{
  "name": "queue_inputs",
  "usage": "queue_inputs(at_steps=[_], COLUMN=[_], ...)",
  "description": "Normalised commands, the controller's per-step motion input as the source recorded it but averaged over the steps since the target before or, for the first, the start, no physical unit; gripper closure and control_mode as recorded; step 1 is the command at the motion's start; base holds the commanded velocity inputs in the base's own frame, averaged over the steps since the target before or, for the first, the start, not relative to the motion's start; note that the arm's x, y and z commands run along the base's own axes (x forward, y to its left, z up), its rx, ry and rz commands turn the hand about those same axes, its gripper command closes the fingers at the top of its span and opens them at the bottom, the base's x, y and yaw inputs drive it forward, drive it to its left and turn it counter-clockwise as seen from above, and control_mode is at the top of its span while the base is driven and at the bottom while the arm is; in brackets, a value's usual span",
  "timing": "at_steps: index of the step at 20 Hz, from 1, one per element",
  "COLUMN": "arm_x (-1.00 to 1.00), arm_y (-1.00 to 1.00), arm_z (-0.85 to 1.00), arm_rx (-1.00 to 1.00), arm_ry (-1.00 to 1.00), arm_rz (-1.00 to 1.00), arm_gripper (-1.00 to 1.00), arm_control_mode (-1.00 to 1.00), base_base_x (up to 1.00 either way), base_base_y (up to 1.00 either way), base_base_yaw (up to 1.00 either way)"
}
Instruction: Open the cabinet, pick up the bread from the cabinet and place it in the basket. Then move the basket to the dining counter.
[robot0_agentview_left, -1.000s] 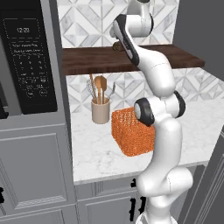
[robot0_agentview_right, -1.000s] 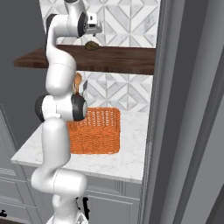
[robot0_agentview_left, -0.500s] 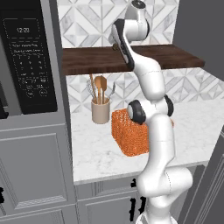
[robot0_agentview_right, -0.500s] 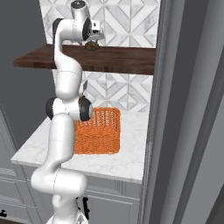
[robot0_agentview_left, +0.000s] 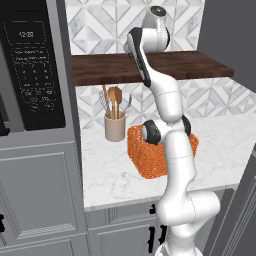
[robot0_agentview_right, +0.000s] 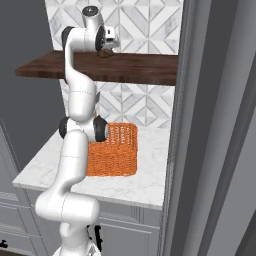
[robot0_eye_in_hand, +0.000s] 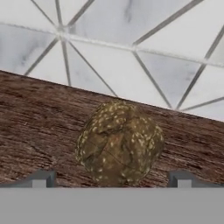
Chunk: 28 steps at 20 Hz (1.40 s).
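- Patterned grey-and-white tiles (robot0_agentview_left: 210, 100) back this simulated kitchen, seen from behind my white arm as it reaches up to the cabinet (robot0_agentview_left: 200, 67) and its dark brown wood shelf board.
- Nearest my base, grey panelled fronts sit under a white, grey-veined marble worktop (robot0_agentview_left: 115, 175).
- On that worktop stands the basket (robot0_agentview_right: 116, 150): bright orange woven wicker, rectangular with rounded corners, open-topped. My arm crosses in front of it in both base views.
- From the left base view alone, a tall grey unit with a black microwave (robot0_agentview_left: 32, 70) rises at the left, and a beige crock of wooden utensils (robot0_agentview_left: 115, 117) stands just behind the basket's far corner.
- From the right base view alone, a tall grey panel (robot0_agentview_right: 215, 125) fills the right side, edge-on.
- Up on the shelf board, my gripper (robot0_eye_in_hand: 111, 178) stands released, jaws spread wide; the hand view shows one dark tip (robot0_eye_in_hand: 41, 178) to each side of the bread (robot0_eye_in_hand: 119, 142) and clear of it.
- That bread is a lumpy, dark brown-olive roll flecked with pale specks, resting on the grained wood close to the tiled wall.
- In the right base view the bread (robot0_agentview_right: 105, 53) is a small dark lump just beyond my hand; the left base view has my wrist in front of it.
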Motion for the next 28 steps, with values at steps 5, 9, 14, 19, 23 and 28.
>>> queue_inputs(at_steps=[5,9,14,19,23,28], arm_x=[0.22,0.24,0.30,0.34,0.34,0.29], arm_y=[0.00,0.00,0.00,0.00,0.00,0.00], arm_z=[-0.01,-0.04,-0.10,-0.12,-0.12,-0.13], arm_rx=[0.00,0.00,0.00,0.00,0.00,0.00], arm_ry=[0.00,0.04,0.10,0.08,0.06,0.05], arm_rz=[0.03,0.00,0.00,0.00,0.00,0.00], arm_gripper=[-1.00,-1.00,-1.00,-1.00,-1.00,-1.00], arm_control_mode=[-1.00,-1.00,-1.00,-1.00,-1.00,-1.00], base_base_x=[0.00,0.00,0.00,0.00,0.00,0.00], base_base_y=[0.00,0.00,0.00,0.00,0.00,0.00], base_base_yaw=[0.00,0.00,0.00,0.00,0.00,0.00])
